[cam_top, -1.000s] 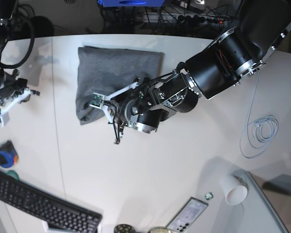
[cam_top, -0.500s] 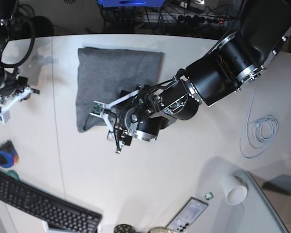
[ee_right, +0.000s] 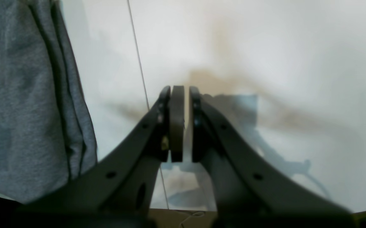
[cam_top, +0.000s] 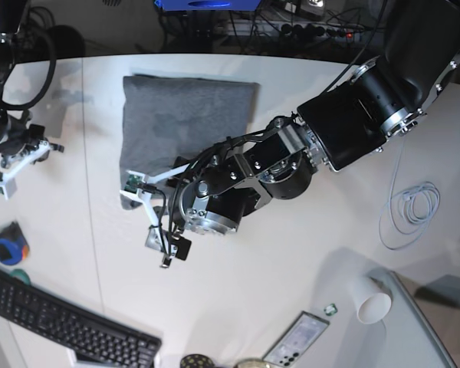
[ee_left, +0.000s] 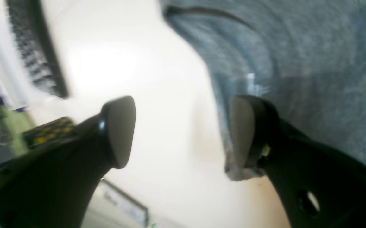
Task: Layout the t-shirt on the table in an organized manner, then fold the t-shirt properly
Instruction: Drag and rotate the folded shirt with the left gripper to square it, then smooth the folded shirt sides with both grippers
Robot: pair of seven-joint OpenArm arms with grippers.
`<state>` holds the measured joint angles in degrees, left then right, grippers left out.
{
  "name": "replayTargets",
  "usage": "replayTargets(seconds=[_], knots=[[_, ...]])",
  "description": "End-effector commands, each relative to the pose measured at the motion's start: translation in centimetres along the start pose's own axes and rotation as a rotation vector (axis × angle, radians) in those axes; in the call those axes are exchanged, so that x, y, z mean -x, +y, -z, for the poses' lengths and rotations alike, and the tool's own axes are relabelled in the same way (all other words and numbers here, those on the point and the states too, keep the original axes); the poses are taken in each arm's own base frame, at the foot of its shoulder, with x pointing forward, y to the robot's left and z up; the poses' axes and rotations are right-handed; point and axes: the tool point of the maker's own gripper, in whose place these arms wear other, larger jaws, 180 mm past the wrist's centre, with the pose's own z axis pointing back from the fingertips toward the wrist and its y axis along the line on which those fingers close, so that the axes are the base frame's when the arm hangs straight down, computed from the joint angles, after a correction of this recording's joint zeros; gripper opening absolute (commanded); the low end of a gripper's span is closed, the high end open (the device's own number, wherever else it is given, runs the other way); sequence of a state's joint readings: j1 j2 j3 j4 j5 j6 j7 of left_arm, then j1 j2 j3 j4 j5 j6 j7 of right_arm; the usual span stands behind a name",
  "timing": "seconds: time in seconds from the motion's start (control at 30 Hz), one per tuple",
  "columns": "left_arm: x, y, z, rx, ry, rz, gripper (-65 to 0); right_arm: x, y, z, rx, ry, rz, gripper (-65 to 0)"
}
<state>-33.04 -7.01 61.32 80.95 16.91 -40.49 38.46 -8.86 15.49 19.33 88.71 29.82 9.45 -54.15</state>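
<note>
A: Where's the t-shirt (cam_top: 185, 123)?
B: Folded, soft heather-grey, flat on the smooth white desk (cam_top: 291, 268); its corner lies beside one pad of the left jaws, spread wide.
A: Right jaws?
B: Closed, empty.

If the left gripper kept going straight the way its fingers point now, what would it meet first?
Most likely the bare table: the left gripper stands open, with white tabletop showing between the fingers. One fingertip overlaps the edge of the t-shirt, so it might brush the cloth first; depth is unclear.
</note>
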Motion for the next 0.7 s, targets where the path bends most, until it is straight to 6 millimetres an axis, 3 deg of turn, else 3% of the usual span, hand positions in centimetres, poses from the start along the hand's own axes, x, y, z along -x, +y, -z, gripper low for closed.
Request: replayTargets(seconds=[0.0, 0.07, 0.1, 0.17, 0.2, 0.3, 0.4, 0.5, 0.67], knots=[[0.0, 2.5, -1.4, -0.073, -0.004, -0.004, -21.4, -1.5, 0.7, -0.6, -0.015, -0.044, -0.037, -62.3], [-0.3, 2.5, -2.6, -0.109, -0.018, -0.044, -29.6, -0.7, 2.7, -0.5, -0.046, -0.028, -0.096, -62.3], [-0.1, 2.6, -3.4, -0.131, -0.023, -0.078, -37.7, -0.4, 3.9, -0.7, -0.066, -0.029, -0.132, -62.3], [0.1, 2.0, -4.8, -0.165, -0.037, -0.162, -60.1, 0.2, 6.6, -1.1, -0.114, -0.028, -0.208, -62.3], [0.5, 1.6, -5.2, -0.172, -0.038, -0.204, -65.0, 0.6, 7.8, -1.2, -0.137, -0.023, -0.237, -62.3], [1.9, -1.6, -5.7, -0.155, -0.040, -0.364, -65.0, 2.3, 10.9, -1.1, -0.202, 0.009, -0.315, -62.3], [3.5, -6.1, -5.5, -0.094, -0.013, -0.515, -65.0, 3.9, 13.7, -0.8, -0.264, 0.032, -0.341, -62.3], [3.2, -9.5, -5.1, -0.043, -0.036, -0.592, -65.0, 4.9, 15.6, -0.6, -0.307, 0.044, -0.371, -62.3], [2.7, -12.6, -5.1, -0.002, -0.066, -0.669, -65.0, 7.5, 16.9, 0.3, -0.340, 0.119, -0.403, -62.3]])
